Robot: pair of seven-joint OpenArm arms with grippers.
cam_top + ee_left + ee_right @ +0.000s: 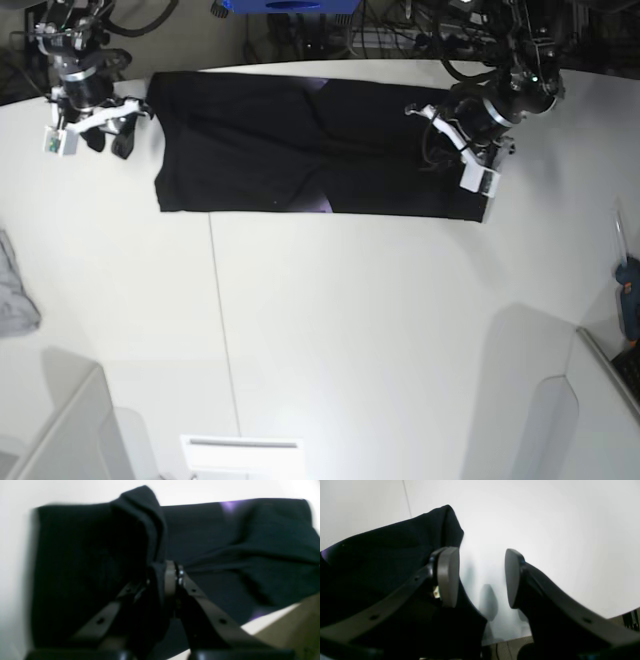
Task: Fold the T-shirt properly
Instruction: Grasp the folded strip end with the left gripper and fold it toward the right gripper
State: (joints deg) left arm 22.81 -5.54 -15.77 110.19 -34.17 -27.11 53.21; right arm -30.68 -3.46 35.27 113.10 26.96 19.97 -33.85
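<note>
T-shirt (300, 145): black, laid out as a long folded band across the far part of the white table (330, 330), running left to right in the base view. Sliver of purple print noted at a seam near mid-band.

Left tool (163, 576): at the band's right end in the base view, fingers together and clamped on a bunched ridge of black cloth, as the left wrist view recorded. Cloth raised in a peak at the grip, drawn taut toward the rest of the band.

Right tool (481, 577): at the band's opposite end, just beside the corner. Fingers apart, nothing between them; bare table seen through the gap, one pad (447, 576) next to the cloth edge, contact not resolved.

Small grey cloth (15, 290): well apart at the table edge, not involved.

Step in hand, by judgement: crosswise fold of the band, begun at the left tool's end only; opposite end free.

Next move, by judgement: called for carrying the clamped end over toward the other end, edges kept level, with the free end either pinned or left flat so the band did not drag or skew.
</note>
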